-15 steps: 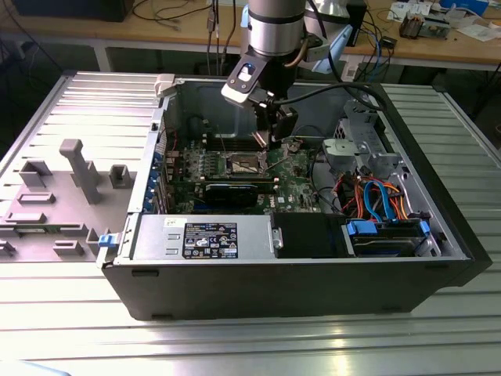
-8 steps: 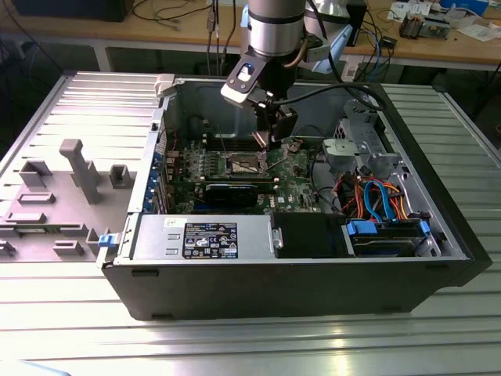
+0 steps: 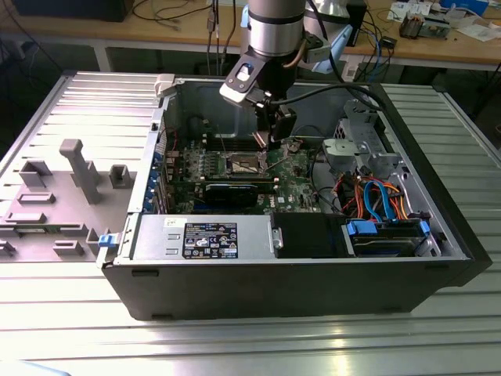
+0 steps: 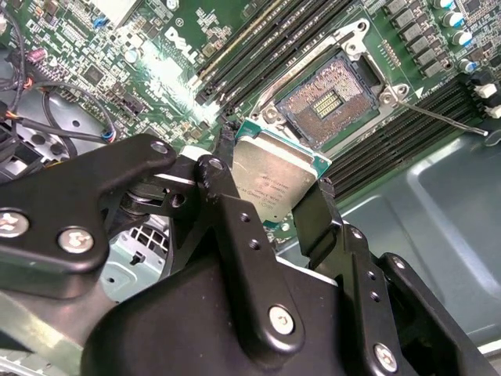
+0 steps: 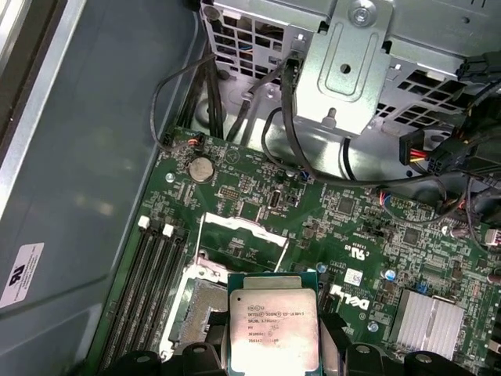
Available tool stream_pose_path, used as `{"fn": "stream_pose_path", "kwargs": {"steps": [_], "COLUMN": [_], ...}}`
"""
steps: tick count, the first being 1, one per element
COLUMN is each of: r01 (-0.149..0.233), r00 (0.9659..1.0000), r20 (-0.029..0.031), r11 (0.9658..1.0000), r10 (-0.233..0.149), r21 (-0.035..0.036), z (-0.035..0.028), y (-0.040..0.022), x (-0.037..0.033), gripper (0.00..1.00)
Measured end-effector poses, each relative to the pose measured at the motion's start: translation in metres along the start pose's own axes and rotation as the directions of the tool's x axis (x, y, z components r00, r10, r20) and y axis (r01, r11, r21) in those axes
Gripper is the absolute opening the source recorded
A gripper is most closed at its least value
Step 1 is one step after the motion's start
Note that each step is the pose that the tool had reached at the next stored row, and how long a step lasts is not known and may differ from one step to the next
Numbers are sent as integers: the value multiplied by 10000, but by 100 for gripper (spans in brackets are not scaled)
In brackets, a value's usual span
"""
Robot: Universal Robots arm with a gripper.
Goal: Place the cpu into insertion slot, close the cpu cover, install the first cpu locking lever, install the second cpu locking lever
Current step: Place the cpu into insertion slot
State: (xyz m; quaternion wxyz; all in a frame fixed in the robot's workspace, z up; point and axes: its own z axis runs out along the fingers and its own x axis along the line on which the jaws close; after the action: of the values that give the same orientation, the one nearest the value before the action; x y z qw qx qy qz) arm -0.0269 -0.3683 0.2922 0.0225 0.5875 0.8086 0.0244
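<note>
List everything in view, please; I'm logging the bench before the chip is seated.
table: one, ribbed silver, beneath everything.
case: one, black, open, on the table.
motherboard: one, green, inside the case.
drive cage: one, grey, at the exterior view's right of the case.
insertion slot: one, dark centre, metal rim, uncovered on the motherboard.
memory slots: several, black, flanking the insertion slot.
cpu cover: one, silver, raised off the insertion slot.
cpu: one, silver-grey, held above the motherboard.
arm: one, silver, reaching into the case.
gripper: one, black, shut on the cpu.
</note>
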Motion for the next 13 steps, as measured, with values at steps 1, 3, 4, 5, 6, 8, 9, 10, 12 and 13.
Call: {"fn": "stream_pose_path", "kwargs": {"steps": [1, 3, 4, 5, 6, 8, 9, 10, 12, 13], "r01": [-19, -93, -137, -185, -220, -290, -306, -325, -371, -390], "r00": [10000, 10000, 9999, 9998, 9998, 9996, 9995, 9995, 9993, 9992], "r20": [1, 6, 9, 12, 15, 19, 21, 22, 25, 26], "r11": [10000, 10000, 9999, 9998, 9998, 9996, 9995, 9995, 9993, 9992], "r10": [19, 93, 137, 185, 220, 290, 306, 325, 371, 390], "r21": [0, 1, 1, 2, 2, 2, 3, 3, 2, 3], "z": [0, 1, 2, 3, 3, 4, 4, 4, 5, 6], "y": [0, 0, 0, 0, 0, 0, 0, 0, -1, -1], "x": [0, 0, 0, 0, 0, 0, 0, 0, 0, 0], "gripper": [55, 55, 55, 55, 55, 55, 55, 55, 55, 55]}}
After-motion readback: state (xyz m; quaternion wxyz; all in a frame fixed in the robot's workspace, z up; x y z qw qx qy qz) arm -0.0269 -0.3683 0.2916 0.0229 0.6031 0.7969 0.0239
